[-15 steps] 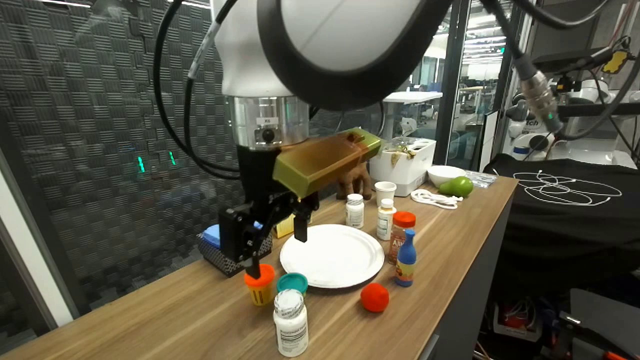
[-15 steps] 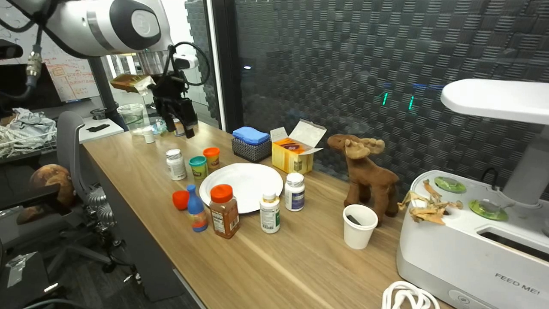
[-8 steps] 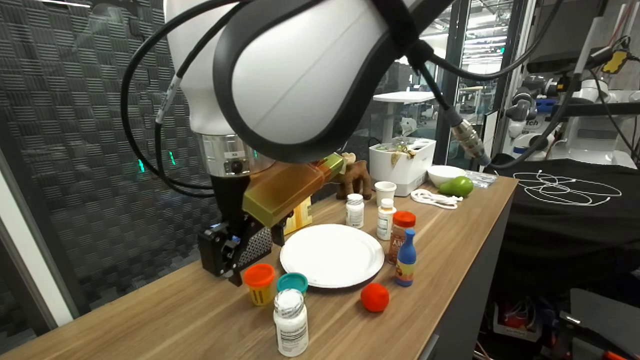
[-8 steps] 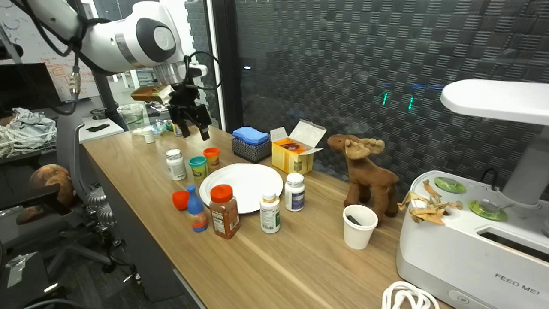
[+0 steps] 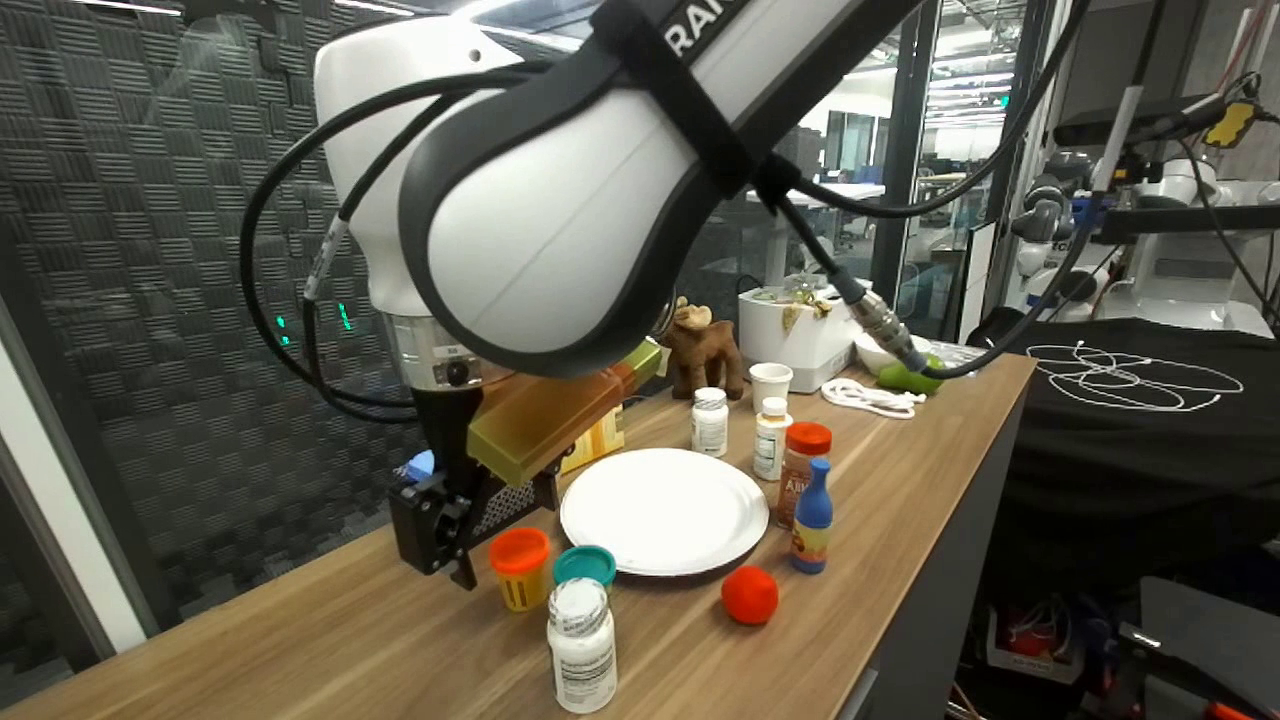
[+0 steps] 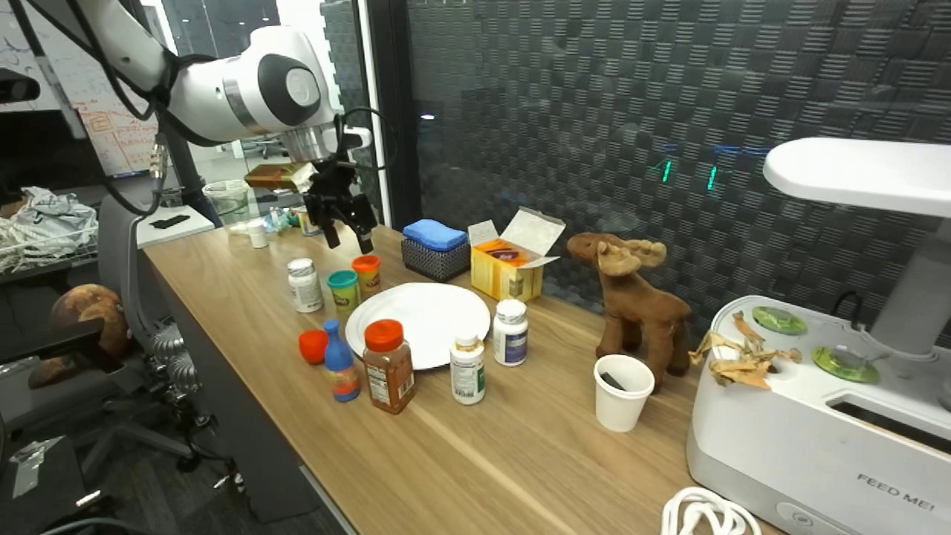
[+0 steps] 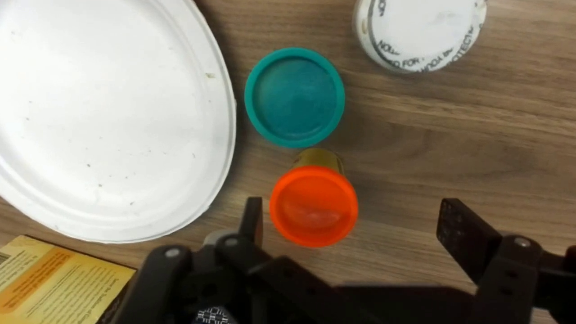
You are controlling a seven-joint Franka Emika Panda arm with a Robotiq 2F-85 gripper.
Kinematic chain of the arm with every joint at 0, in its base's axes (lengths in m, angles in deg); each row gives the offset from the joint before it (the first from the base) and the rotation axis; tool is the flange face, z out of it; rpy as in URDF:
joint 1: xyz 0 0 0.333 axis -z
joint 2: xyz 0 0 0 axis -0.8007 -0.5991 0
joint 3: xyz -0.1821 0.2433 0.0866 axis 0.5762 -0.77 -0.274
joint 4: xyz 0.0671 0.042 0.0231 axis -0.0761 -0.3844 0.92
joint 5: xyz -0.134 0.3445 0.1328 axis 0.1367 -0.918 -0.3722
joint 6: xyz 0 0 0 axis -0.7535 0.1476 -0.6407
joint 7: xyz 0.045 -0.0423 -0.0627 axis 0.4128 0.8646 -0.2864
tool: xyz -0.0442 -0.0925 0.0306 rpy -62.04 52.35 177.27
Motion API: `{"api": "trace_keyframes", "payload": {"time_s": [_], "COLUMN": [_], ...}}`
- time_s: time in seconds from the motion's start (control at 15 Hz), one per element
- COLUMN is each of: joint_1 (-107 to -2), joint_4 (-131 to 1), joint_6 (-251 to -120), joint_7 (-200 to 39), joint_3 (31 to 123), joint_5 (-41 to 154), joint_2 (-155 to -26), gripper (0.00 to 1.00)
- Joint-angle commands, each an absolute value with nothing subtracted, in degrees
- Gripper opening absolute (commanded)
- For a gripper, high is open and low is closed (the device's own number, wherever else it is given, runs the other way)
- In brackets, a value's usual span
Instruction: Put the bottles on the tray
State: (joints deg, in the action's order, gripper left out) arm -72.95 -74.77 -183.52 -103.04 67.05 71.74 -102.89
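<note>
In the wrist view, seeing the gripper (image 7: 351, 208) standing at full spread, holding nothing; finding the orange-capped jar (image 7: 312, 207) showing between its jaws, the green-capped jar (image 7: 294, 97) standing just beside it, and the tray (image 7: 117, 112) lying near both. In an exterior view, spotting the white jar (image 5: 583, 655) standing upright near the green-capped jar, and the red ball (image 5: 749, 595) resting near the tray. In an exterior view, seeing the gripper hanging near the orange-capped jar; finding the blue bottle (image 6: 341, 368), red-capped jar (image 6: 388, 374), white bottle (image 6: 467, 373) and purple-labelled jar (image 6: 510, 338) standing upright beside the tray.
</note>
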Motion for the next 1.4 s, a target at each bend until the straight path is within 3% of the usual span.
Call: {"api": "trace_keyframes", "payload": {"time_s": [0.0, 0.73, 0.8, 1.27, 1.33], "joint_1": [-74.2, -73.4, -73.4, -73.9, -73.9], "joint_4": [-72.0, -69.9, -69.7, -69.6, -69.8], "joint_6": [-182.1, -181.7, -181.8, -181.9, -181.9], "joint_7": [-102.5, -101.2, -101.2, -102.0, -102.1], "joint_3": [68.7, 68.9, 68.9, 70.0, 70.0], "joint_5": [71.5, 68.7, 68.6, 69.5, 69.4], "joint_2": [-104.3, -107.2, -107.4, -107.2, -106.9], "gripper": [1.00, 1.00, 0.79, 0.28, 0.28]}}
